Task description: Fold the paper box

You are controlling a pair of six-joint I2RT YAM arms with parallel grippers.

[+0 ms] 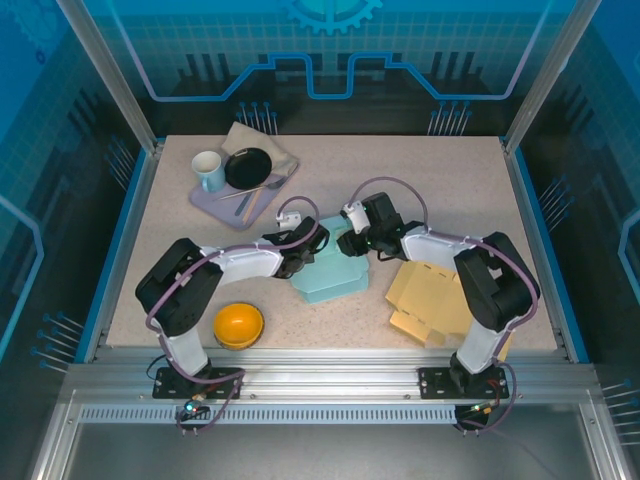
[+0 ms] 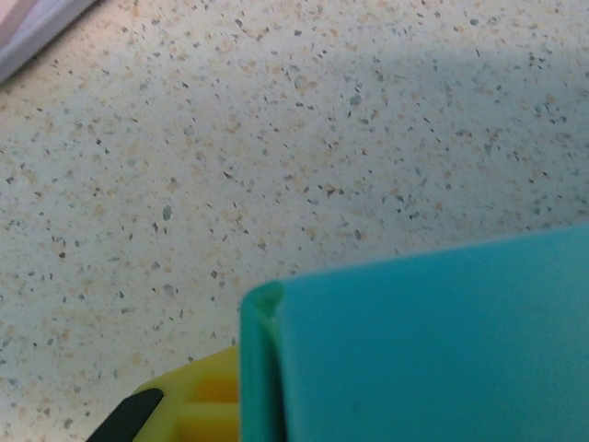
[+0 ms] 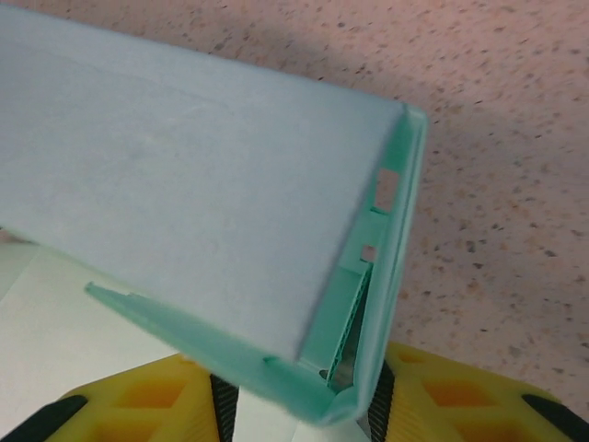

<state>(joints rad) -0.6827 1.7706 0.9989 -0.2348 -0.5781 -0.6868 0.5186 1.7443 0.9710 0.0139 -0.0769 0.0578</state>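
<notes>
The teal paper box (image 1: pixel 330 275) lies partly folded at the middle of the table, between both arms. My left gripper (image 1: pixel 303 255) is at its left edge. In the left wrist view one yellow finger (image 2: pixel 189 405) presses against a raised teal wall (image 2: pixel 258 368), and the other finger is hidden behind the box (image 2: pixel 433 341). My right gripper (image 1: pixel 352 243) is at the box's far right corner. In the right wrist view its black pads (image 3: pixel 379 401) flank a doubled side wall (image 3: pixel 391 267), with a large teal panel (image 3: pixel 212 184) standing over it.
A lilac tray (image 1: pixel 215 205) at the back left carries a blue mug (image 1: pixel 209 170), a black plate (image 1: pixel 247 167), cutlery and a tan cloth. An orange bowl (image 1: pixel 239 325) sits at the near left. Flat tan cardboard blanks (image 1: pixel 435 295) lie under the right arm.
</notes>
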